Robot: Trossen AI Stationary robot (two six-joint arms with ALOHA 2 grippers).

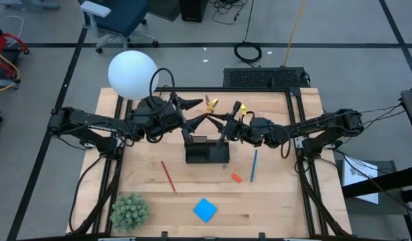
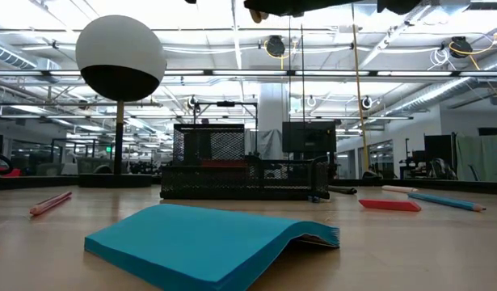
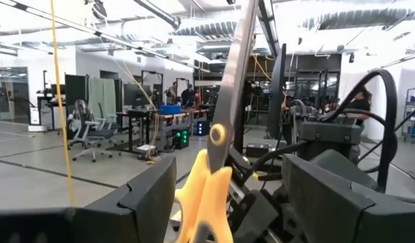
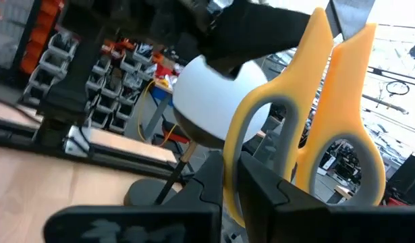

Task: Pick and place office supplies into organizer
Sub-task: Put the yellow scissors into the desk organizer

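The yellow-handled scissors point(image 4: 308, 121) stood in the right pincer point(image 1: 238, 129), which was clamped shut on their handles. Their long axis ran up out of the right pincer's fingers, blades toward the left arm. Across from it the left pincer point(image 1: 192, 117) was partly open and held nothing, the blades point(image 3: 234, 74) rising between its fingers. Below both, the organizer point(image 1: 207, 152) sat on the bench point(image 1: 272, 201). I could read no brand, label or writing.
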